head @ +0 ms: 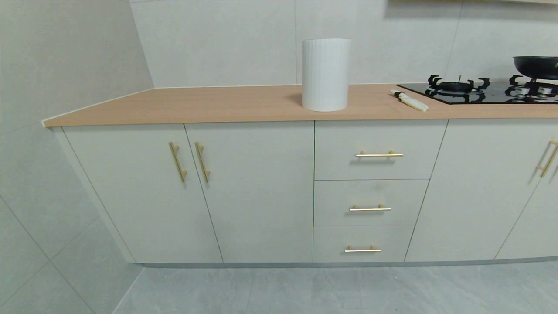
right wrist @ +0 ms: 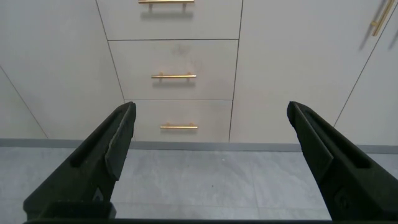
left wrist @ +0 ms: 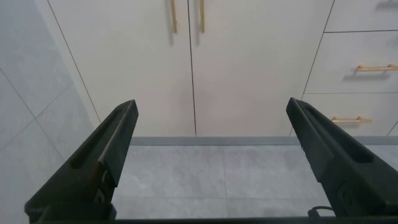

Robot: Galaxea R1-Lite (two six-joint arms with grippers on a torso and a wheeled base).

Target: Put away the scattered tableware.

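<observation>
A white ribbed cylinder container (head: 325,74) stands upright on the wooden countertop (head: 209,104). To its right, near the stove, lies a pale utensil with a dark tip (head: 409,100). My left gripper (left wrist: 211,111) hangs low and open in front of the double cabinet doors (left wrist: 186,62), holding nothing. My right gripper (right wrist: 211,112) is open too, low before the stack of three drawers (right wrist: 174,71), with nothing between its fingers.
A black gas hob (head: 484,92) with a dark pan (head: 536,66) sits at the counter's right end. Cabinet doors and drawers carry gold bar handles (head: 379,154). A tiled wall closes off the left side (head: 52,65). Grey floor (head: 305,290) lies below.
</observation>
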